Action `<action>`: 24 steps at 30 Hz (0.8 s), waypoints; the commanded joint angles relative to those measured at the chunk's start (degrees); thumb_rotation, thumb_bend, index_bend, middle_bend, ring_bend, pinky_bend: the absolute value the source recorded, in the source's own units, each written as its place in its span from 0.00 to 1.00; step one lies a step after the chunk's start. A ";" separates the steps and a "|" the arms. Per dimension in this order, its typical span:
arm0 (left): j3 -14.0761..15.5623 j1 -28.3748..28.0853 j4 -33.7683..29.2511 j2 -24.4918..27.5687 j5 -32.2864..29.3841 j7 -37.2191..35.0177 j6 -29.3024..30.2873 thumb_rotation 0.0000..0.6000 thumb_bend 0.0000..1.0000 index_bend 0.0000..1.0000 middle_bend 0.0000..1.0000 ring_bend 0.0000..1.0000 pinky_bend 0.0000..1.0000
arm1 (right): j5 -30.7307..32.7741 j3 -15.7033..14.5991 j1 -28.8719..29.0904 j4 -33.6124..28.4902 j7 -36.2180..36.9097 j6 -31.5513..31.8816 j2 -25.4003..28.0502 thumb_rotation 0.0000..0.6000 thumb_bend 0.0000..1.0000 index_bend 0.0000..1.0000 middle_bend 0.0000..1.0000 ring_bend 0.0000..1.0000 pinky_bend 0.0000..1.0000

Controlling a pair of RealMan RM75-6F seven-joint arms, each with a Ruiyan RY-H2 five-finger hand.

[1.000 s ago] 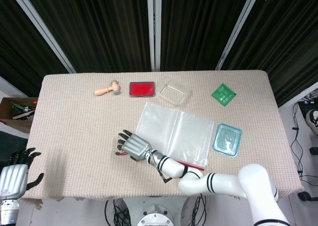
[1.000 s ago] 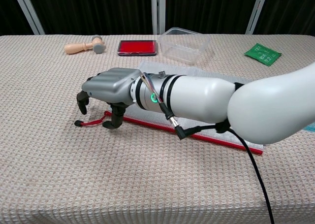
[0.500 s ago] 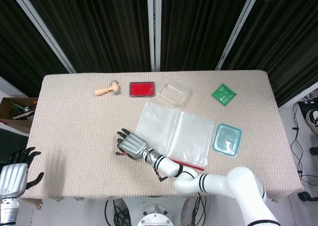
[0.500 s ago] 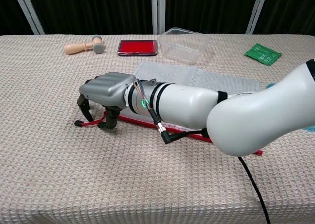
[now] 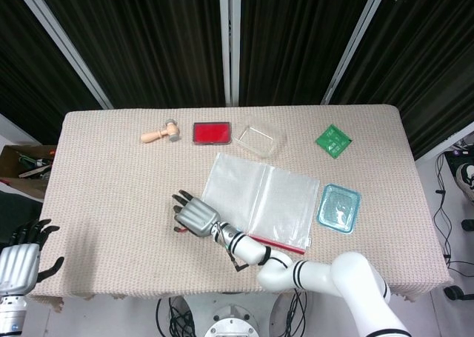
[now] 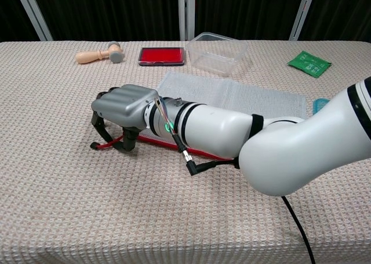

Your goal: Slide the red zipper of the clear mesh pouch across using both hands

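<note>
The clear mesh pouch [image 5: 259, 198] lies flat mid-table, also seen as the pouch [image 6: 232, 96] in the chest view. Its red zipper [image 6: 159, 142] runs along the near edge and ends in a red pull cord [image 6: 101, 145] at the left. My right hand [image 6: 123, 108] arches over that left end with its fingers curled down. One digit stands on the zipper by the cord, and the hand hides whether the pull is pinched. My left hand [image 5: 18, 263] hangs off the table's near left corner, fingers spread and holding nothing.
At the back stand a wooden mallet [image 5: 161, 135], a red ink pad [image 5: 212, 132] and a clear plastic box [image 5: 261, 138]. A green packet [image 5: 334, 140] lies at the back right, and a teal lid [image 5: 339, 208] sits right of the pouch. A cardboard box [image 5: 22, 163] is off-table left.
My right hand has crept a little to the left over the zipper's end, and the pull cord still lies on the table. The left hand has stayed put.
</note>
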 commanded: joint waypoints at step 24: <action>-2.95 -15.29 4.70 -2.26 6.87 -23.83 -13.90 1.00 0.21 0.28 0.16 0.12 0.14 | -18.83 -6.55 -5.87 -19.44 6.44 20.45 14.53 1.00 0.52 0.92 0.40 0.09 0.04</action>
